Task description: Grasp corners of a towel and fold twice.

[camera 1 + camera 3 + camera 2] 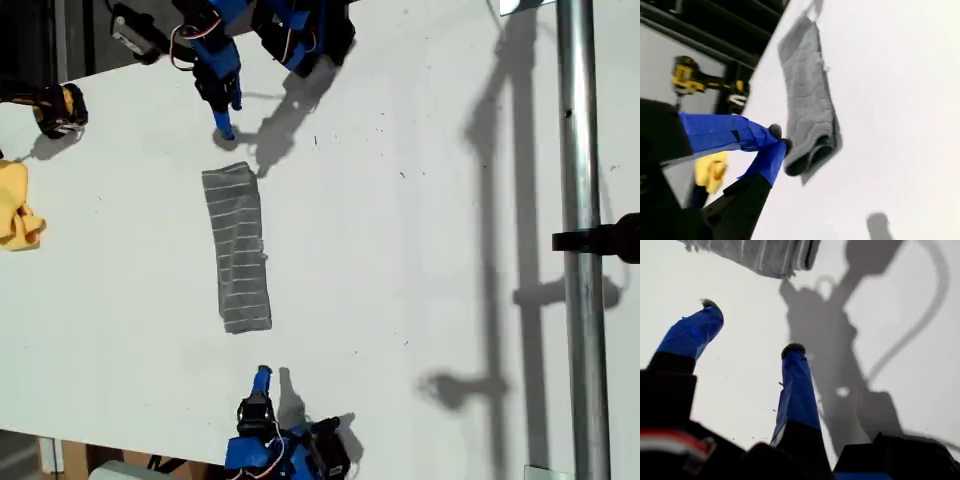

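Towel: the towel (238, 248) lies as a narrow folded strip in the middle of the white worktop (420, 250), between the two arms; stacked layers show at its end in the second wrist view.
Folds: judging by that layered edge, both folds look done.
My first claw (747, 335): released, jaws apart, empty, just short of the towel's end.
My second claw (777, 137): clenched on nothing, tips together beside the towel's other end.
Left to do: seemingly more work on the towel, first gripping its end with my first claw.
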### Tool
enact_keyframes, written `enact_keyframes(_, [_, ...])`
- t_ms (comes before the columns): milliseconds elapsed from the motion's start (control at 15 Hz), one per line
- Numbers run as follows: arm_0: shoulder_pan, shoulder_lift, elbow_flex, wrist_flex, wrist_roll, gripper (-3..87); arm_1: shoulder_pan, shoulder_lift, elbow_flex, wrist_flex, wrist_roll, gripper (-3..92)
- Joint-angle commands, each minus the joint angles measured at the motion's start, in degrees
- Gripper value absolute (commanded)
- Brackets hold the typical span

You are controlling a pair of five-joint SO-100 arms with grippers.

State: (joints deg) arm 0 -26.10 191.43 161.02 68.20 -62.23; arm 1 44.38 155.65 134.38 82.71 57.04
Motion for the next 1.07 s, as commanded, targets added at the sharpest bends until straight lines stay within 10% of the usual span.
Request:
enact_keyframes(0, [3.08, 7.56, 5.45, -1.85, -0.70, -2.4, 0.09, 0.44, 2.29, -3.78, 0.70, 29.5])
enact_keyframes(600, [9.40, 7.65, 16.70, -5.54, 0.70, -0.1, 9.67, -42.71, -20.39, -18.46, -24.79, 38.7])
enact_keyframes(1000, [9.05, 7.65, 17.05, -4.75, 0.18, -0.1, 6.50, -72.07, -38.50, -23.20, -25.75, 39.3])
